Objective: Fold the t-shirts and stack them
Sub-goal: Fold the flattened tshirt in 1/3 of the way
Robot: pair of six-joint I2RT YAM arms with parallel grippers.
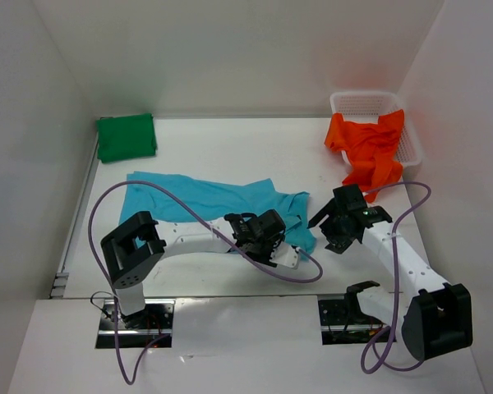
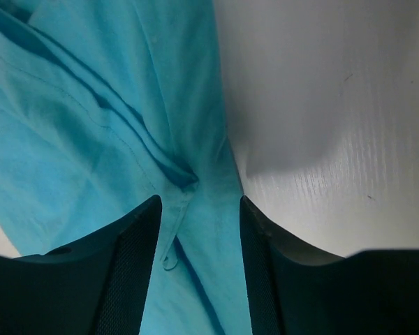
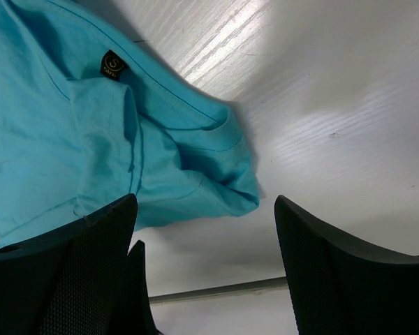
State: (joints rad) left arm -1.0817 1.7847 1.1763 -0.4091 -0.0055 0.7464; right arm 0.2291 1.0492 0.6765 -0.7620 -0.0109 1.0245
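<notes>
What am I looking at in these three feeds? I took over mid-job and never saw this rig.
Two robot arms are bolted at the near edge of a white table. The wide picture is from a fixed camera above and behind them. The other two come from wrist cameras, looking past each arm's own two fingers. A turquoise t-shirt lies rumpled in the middle. A green t-shirt sits folded at the far left. An orange-red t-shirt hangs over the rim of a white basket at the far right. The left fingers are open astride a fold of the turquoise cloth; the right fingers are open over bare table beside its collar, holding nothing.
</notes>
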